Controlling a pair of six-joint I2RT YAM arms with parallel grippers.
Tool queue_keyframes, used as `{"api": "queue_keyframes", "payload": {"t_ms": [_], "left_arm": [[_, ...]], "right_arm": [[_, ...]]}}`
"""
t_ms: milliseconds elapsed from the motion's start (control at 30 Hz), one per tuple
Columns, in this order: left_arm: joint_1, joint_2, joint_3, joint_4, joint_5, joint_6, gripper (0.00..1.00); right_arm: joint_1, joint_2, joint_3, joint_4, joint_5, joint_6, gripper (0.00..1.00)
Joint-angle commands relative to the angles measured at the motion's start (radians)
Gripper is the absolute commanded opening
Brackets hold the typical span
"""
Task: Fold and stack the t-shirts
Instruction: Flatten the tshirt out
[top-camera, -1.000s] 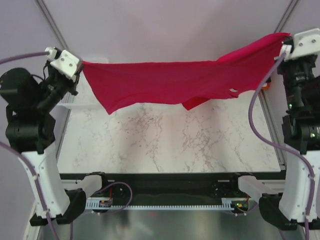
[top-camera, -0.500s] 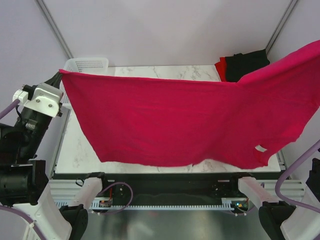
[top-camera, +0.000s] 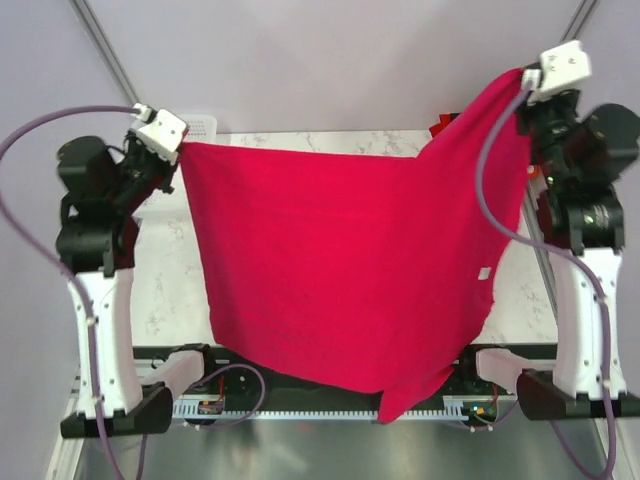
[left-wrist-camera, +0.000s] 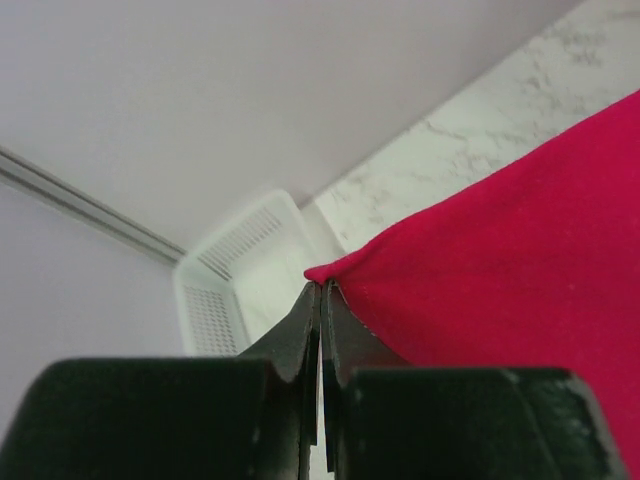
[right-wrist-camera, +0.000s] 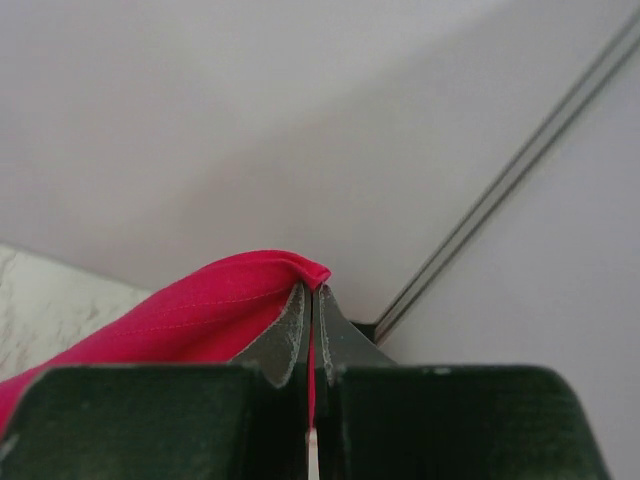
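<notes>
From above, the crimson t-shirt hung spread between the two raised arms. The left hand pinched one top corner and the right hand pinched the other, higher up. The hem drooped past the near edge of the desk. No fold had been made in it, so folding and stacking were all to come. A scrap of red and dark cloth peeped out at the far right corner, too hidden to judge.

In the left wrist view, the left hand's fingers were closed tight on the shirt corner, with a white basket beyond.

In the right wrist view, the right hand was likewise clamped on a bunched edge of the shirt
</notes>
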Motion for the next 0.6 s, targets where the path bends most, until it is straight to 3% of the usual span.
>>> {"api": "queue_keyframes", "payload": {"t_ms": [0,133,333,567], "left_arm": [[0.0,0.056,-0.129,0.073,0.027,0.032,0.02],[0.002,0.152,-0.206,0.111,0.053,0.041,0.02],[-0.004,0.412,-0.218,0.147,0.116,0.004,0.02],[-0.004,0.705,-0.095,0.159,0.01,0.033,0.02]], "right_arm": [[-0.004,0.077,-0.094,0.066,-0.103,0.07,0.0],[0.006,0.19,-0.198,0.065,-0.179,0.058,0.0],[0.068,0.434,-0.272,0.095,-0.164,-0.045,0.0],[0.1,0.843,-0.028,0.146,-0.019,-0.073,0.0]]}}
